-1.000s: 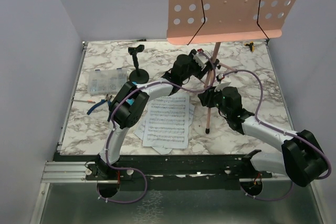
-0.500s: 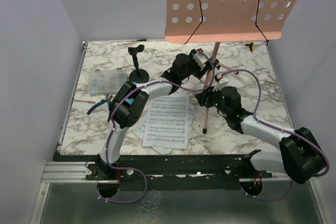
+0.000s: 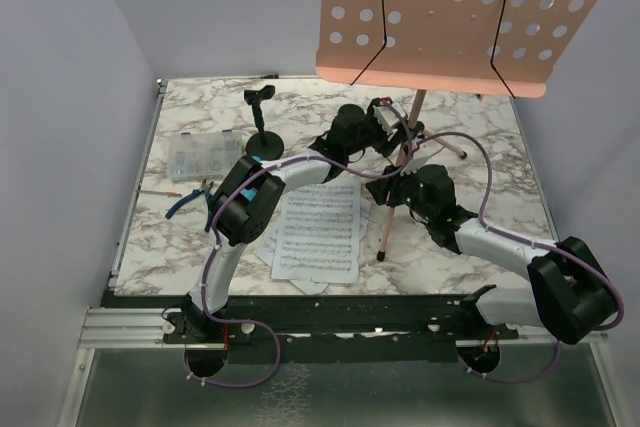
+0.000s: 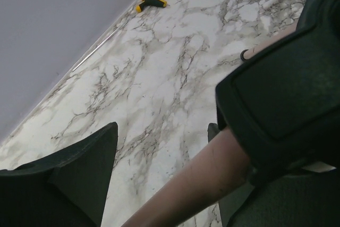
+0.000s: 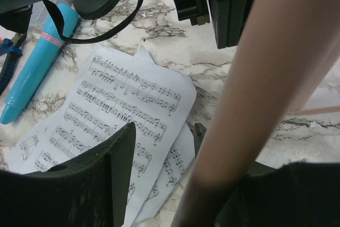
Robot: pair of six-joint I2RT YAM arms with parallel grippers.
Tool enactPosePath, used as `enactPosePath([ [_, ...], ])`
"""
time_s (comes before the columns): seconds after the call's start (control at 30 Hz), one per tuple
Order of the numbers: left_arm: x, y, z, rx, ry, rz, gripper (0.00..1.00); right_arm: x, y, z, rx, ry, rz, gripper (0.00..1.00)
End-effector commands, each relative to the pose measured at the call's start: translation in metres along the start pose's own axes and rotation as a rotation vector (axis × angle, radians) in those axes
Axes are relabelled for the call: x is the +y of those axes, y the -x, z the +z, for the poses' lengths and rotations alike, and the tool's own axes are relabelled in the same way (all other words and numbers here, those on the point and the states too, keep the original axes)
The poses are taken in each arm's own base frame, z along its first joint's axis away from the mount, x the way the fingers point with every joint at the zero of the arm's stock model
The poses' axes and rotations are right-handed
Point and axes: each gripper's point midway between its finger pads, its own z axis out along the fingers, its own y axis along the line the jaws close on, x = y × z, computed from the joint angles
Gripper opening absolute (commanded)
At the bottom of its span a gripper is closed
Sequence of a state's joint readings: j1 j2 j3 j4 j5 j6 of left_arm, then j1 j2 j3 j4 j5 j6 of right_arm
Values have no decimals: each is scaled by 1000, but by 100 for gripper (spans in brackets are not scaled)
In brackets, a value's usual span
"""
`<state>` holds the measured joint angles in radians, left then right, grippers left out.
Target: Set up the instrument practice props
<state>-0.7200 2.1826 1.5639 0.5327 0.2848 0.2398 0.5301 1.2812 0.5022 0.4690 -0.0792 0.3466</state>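
The pink music stand (image 3: 450,17) is upright at centre-right of the desk, its near foot just beside the white sheet-music pages (image 3: 320,227). To keep it up, plant that foot first, then let go of the top-heavy pole slowly. The right hand (image 3: 396,187), its arm low from the near right, is spread around a tube. Farther off, the outstretched left hand (image 3: 398,132) is spread loosely round the pole.

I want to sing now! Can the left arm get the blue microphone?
Probably not right now. The left arm is stretched out with its jaws around the pole of the pink music stand, and the blue microphone lies back by its elbow.
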Motion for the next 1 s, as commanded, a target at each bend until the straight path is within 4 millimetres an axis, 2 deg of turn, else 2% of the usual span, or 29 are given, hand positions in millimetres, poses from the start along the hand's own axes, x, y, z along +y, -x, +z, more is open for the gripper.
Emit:
enactPosePath([
  [0.0, -48, 28, 4, -64, -120, -6, 71, 56, -24, -6, 97, 226, -26, 51],
  [0.23, -49, 28, 0, -56, -90, -14, 75, 40, -28, -6, 109, 131, -26, 51],
  [0.37, -39, 25, -10, -34, -22, 6, 83, 26, -30, -10, 112, 55, -16, 53],
  [0.47, -25, 25, -21, -19, 55, 16, 91, 16, -29, -13, 110, -5, -20, 58],
  [0.53, -16, 25, -31, -11, 108, 27, 98, 12, -29, -17, 109, -23, -35, 61],
  [0.57, -12, 25, -36, -5, 134, 30, 99, 11, -28, -19, 106, -28, -39, 63],
  [0.77, 11, 18, -74, 26, 275, 29, 99, 1, -23, -27, 79, -78, -61, 72],
  [0.97, 21, 21, -116, 38, 369, 13, 99, -2, -25, -28, 86, -98, -54, 74],
])
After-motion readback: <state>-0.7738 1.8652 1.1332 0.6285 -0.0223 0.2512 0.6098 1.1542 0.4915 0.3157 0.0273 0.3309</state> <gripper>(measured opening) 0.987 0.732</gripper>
